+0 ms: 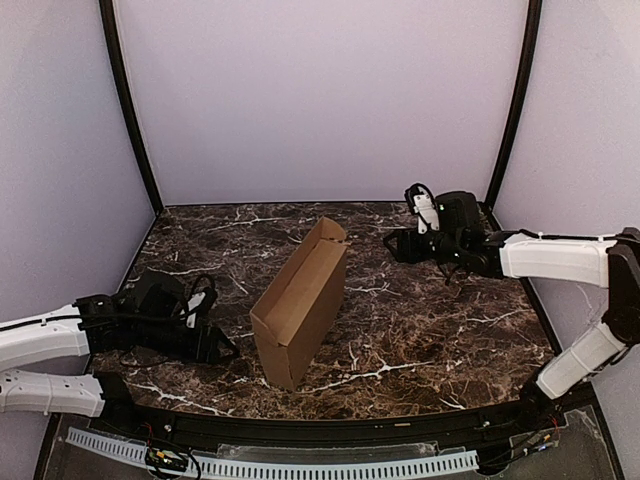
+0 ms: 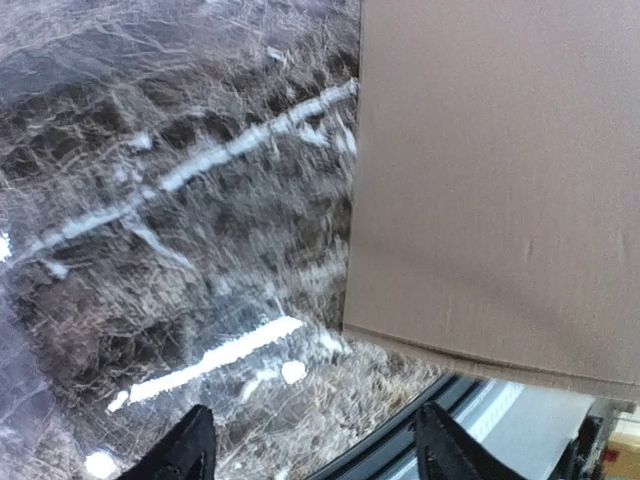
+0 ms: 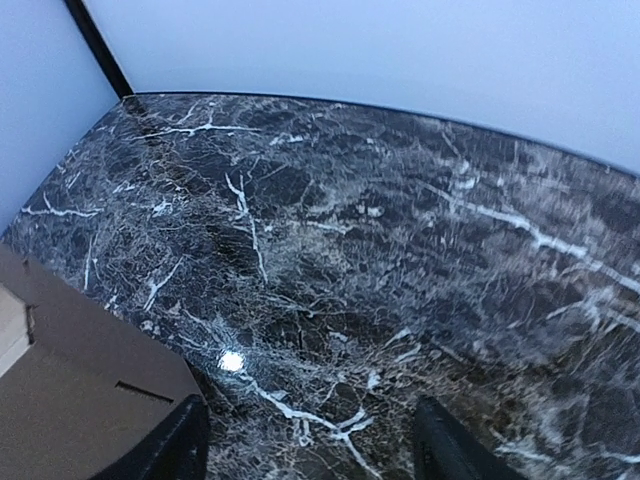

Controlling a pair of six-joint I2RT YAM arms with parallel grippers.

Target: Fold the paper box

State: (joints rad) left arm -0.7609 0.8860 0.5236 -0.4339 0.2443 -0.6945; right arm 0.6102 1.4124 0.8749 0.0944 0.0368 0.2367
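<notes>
The paper box (image 1: 300,305), plain brown cardboard, stands on its long edge in the middle of the marble table (image 1: 430,330), running from near front to back right. Its broad side fills the upper right of the left wrist view (image 2: 490,180). A corner with a slot shows at the lower left of the right wrist view (image 3: 80,400). My left gripper (image 1: 215,345) sits low to the left of the box, open and holding nothing (image 2: 315,450). My right gripper (image 1: 395,243) hovers to the right of the box's far end, open and holding nothing (image 3: 310,445).
Pale walls and two black corner posts (image 1: 130,110) close in the table on three sides. A black rail and a white toothed strip (image 1: 300,465) run along the near edge. The table's near rim shows just past the left fingers (image 2: 440,410).
</notes>
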